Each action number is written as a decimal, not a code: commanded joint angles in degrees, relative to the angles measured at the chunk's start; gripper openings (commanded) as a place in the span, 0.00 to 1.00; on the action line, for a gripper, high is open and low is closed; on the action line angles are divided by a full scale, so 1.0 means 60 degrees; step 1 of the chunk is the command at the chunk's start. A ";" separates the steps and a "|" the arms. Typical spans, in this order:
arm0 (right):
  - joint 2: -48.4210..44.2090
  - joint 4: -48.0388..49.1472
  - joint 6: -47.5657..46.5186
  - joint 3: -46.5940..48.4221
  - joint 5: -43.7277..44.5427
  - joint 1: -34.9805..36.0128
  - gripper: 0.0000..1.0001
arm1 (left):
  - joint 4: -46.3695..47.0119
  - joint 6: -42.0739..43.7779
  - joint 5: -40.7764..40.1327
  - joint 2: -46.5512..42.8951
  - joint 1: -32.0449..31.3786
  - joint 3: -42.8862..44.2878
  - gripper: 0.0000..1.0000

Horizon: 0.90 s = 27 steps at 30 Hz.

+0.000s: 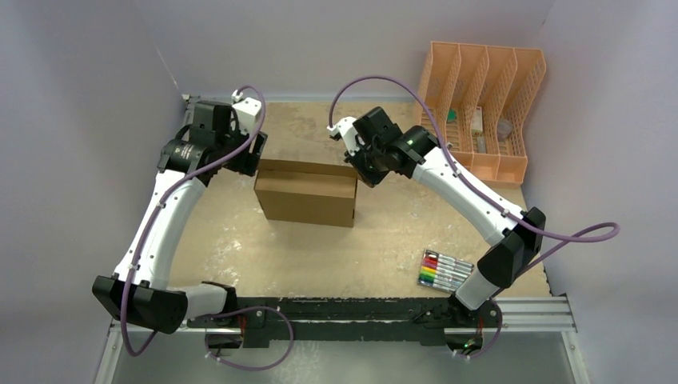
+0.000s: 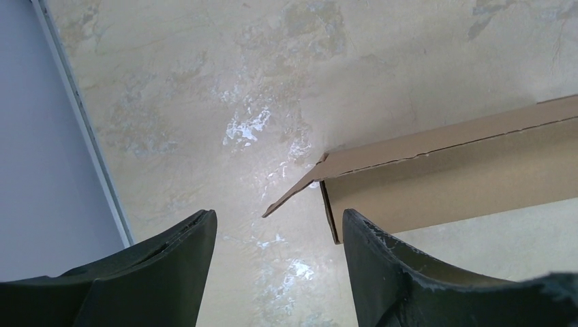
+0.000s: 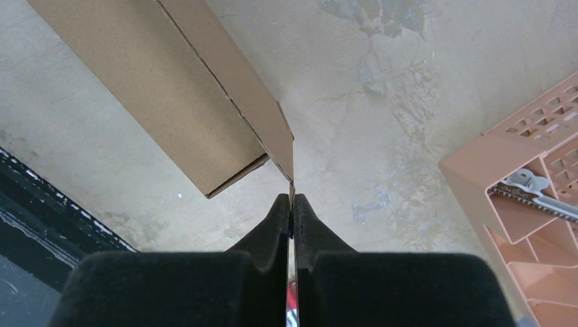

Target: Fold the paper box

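Right gripper: the right gripper (image 3: 292, 204) is clenched, its black pads (image 3: 272, 228) pressed together on the pointed tip of a thin end flap (image 3: 262, 122) that runs straight ahead of it.
Left gripper: the left gripper (image 2: 278, 216) is released, with its jaws wide and nothing between them. A small loose tab (image 2: 292, 194) sticks out just ahead of the gap.
Step in hand: judged from this, the lid's two end flaps are being taken hold of, to fold the lid next.
Doing it well: the bite takes only the very tip of the flap, so it could slip or tear. Swing the lid round its crease instead of pulling outward. The free left gripper would best close on the loose tab and grip it, so the carton does not slide on the smooth tabletop.
Box position: the plain brown corrugated-cardboard paper box (image 1: 308, 196) lies beyond the right gripper's fingertips and to their left. It is ahead and to the right of the left gripper, and so sits between the two on the mottled beige table (image 2: 204, 82).
Box look: the paper box is matte and unprinted, a shallow rectangular form with a crisp long edge, a seam along its top and raw cut edges at both ends. Both end pieces stand untucked.
Farther off: a peach slotted plastic organizer (image 3: 518, 177) stands to the right of the right gripper, apart from the carton.
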 commanded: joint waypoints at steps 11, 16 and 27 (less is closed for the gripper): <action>0.0064 0.0233 -0.0751 0.0170 -0.0087 -0.0005 0.00 | 0.0103 0.1503 0.0546 0.0321 -0.0163 0.0045 0.56; 0.0091 0.0234 -0.0842 0.0136 0.0041 -0.0007 0.00 | -0.0087 0.1519 0.0796 0.0486 -0.0163 0.0052 0.39; 0.0215 0.0366 -0.0959 0.0225 0.0338 -0.0023 0.00 | -0.0145 0.1450 -0.0457 0.0157 -0.0176 -0.0379 0.31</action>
